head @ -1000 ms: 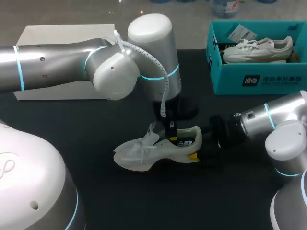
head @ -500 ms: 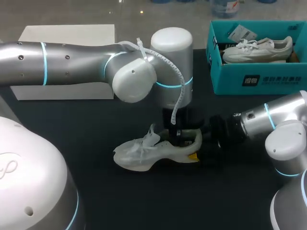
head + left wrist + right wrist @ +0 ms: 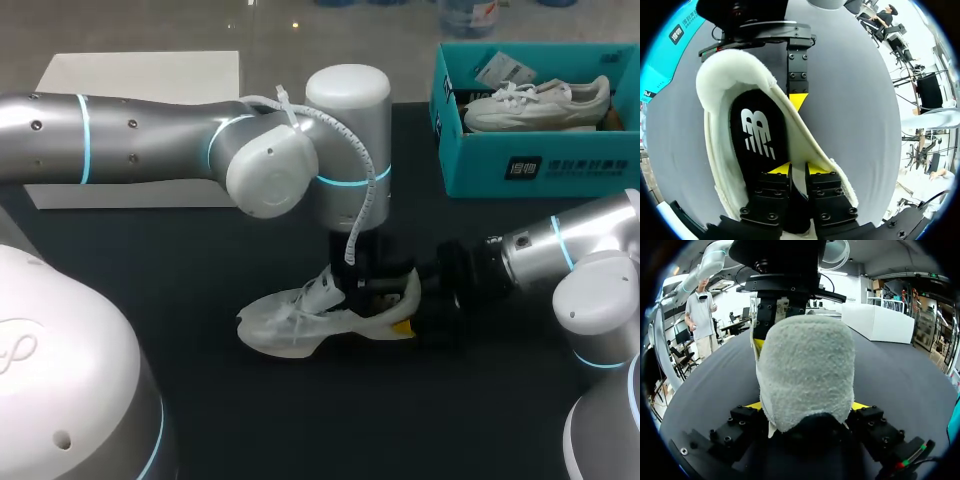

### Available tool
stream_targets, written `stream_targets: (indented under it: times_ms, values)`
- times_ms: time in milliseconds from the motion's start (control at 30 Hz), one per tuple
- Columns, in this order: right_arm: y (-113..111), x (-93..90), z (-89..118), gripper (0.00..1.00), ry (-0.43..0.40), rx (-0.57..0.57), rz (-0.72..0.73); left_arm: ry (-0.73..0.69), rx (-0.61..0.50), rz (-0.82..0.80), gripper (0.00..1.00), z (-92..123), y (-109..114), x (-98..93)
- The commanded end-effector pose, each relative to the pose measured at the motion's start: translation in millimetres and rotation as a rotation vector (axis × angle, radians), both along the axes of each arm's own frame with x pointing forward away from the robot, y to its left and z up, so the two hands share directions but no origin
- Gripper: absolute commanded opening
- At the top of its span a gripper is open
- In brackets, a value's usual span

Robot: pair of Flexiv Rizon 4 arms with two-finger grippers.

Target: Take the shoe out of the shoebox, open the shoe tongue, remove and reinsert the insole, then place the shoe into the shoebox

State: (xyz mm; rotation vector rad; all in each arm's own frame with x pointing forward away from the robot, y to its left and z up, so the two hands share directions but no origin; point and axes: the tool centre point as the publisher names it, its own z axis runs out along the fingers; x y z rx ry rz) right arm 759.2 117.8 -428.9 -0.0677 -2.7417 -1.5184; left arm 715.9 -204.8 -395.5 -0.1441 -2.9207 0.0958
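A white shoe (image 3: 300, 322) lies on the black table, toe to the left. My right gripper (image 3: 410, 315) is shut on its heel (image 3: 807, 370), one yellow-tipped finger (image 3: 756, 406) on each side. My left gripper (image 3: 370, 285) comes straight down into the shoe's opening. In the left wrist view its fingers (image 3: 782, 169) sit inside the shoe (image 3: 710, 105), a narrow gap apart, resting at the black insole (image 3: 757, 135). I see nothing gripped between them. The teal shoebox (image 3: 540, 165) stands at the far right with a second white shoe (image 3: 535, 100) in it.
A white box (image 3: 140, 75) stands at the back left, behind my left arm (image 3: 150, 150). The table in front of the shoe is bare black cloth.
My left arm swung to the right and lowered its gripper from above the shoe into its opening. The right arm and the shoe's heel stayed put.
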Motion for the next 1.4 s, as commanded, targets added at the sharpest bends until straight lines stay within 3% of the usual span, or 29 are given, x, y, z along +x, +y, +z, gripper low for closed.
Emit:
stream_targets:
  times_ms: [33,100,300,400,500,567,633,900,1067,1400]
  values:
    - [1,2.4,-6,0.00,0.001,-0.003,-0.002,-0.011,0.010,-0.011,0.22,-13,-8,0.5]
    - [1,2.4,-6,0.00,0.001,-0.003,-0.002,-0.019,0.015,-0.020,0.29,-19,-10,3.2]
    - [1,2.4,-6,0.00,0.001,-0.003,-0.002,-0.066,0.014,0.007,0.31,-31,-12,10.0]
    - [1,2.4,-6,0.00,0.001,-0.003,-0.002,-0.095,0.011,0.024,0.44,-39,-11,12.9]
    - [1,2.4,-6,0.00,0.001,-0.003,-0.002,-0.128,0.011,0.051,0.42,-47,-11,16.8]
    - [1,2.4,-6,0.00,0.001,-0.003,-0.002,-0.168,0.014,0.067,0.38,-52,-11,20.6]
    - [1,2.4,-6,0.00,0.001,-0.003,-0.002,-0.188,0.016,0.104,0.00,-59,-12,25.9]
    - [1,2.4,-6,0.00,0.001,-0.003,-0.002,-0.251,0.037,0.153,0.00,-70,-9,36.3]
    - [1,2.4,-6,0.00,0.001,-0.003,-0.002,-0.251,-0.005,0.174,0.00,-45,1,40.9]
    - [1,2.4,-6,0.00,0.001,-0.003,-0.002,-0.103,-0.092,0.218,0.00,6,17,50.9]
